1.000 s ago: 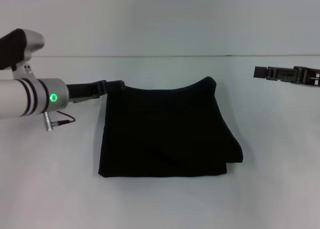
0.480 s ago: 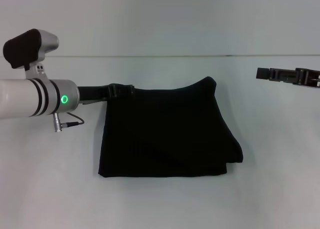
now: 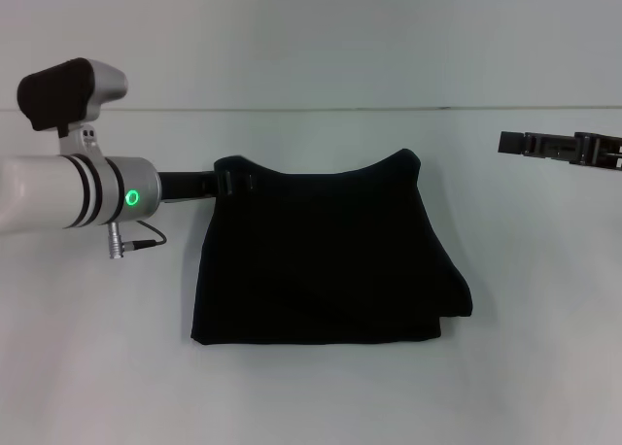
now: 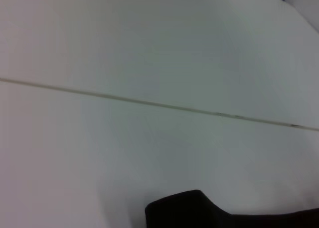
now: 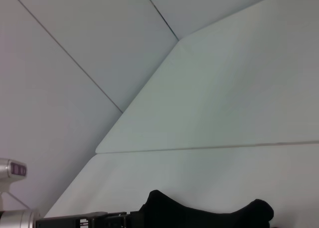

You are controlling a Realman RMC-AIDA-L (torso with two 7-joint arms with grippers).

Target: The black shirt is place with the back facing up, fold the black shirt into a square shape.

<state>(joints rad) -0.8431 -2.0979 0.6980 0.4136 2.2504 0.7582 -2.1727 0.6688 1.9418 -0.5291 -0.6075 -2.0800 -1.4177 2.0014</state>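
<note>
One plain white worktop (image 3: 321, 396) fills pretty much the whole head view, with a thin seam line (image 3: 389, 109) running left to right across the far part and more of the same pale surface beyond it. The right wrist view shows the worktop's far edge meeting a grey-white wall split by thin dark panel lines (image 5: 65, 51).

The black shirt (image 3: 326, 256) sits in the middle of the worktop, already folded up into a rough rectangle. Its near edge lies straight and flat, the far edge dips in the middle with both far corners poking up, and the near right corner bulges out a bit where layers overlap. No print shows on the upper side.

The left claw (image 3: 231, 180) reaches in from the left and sits right at the shirt's far left corner, where the cloth is bunched up against it; it's closing but not yet clamped on that corner. A green light glows on the silver wrist behind it.

The right claw (image 3: 505, 142) hangs off at the far right, well apart from the shirt, fingers open.
</note>
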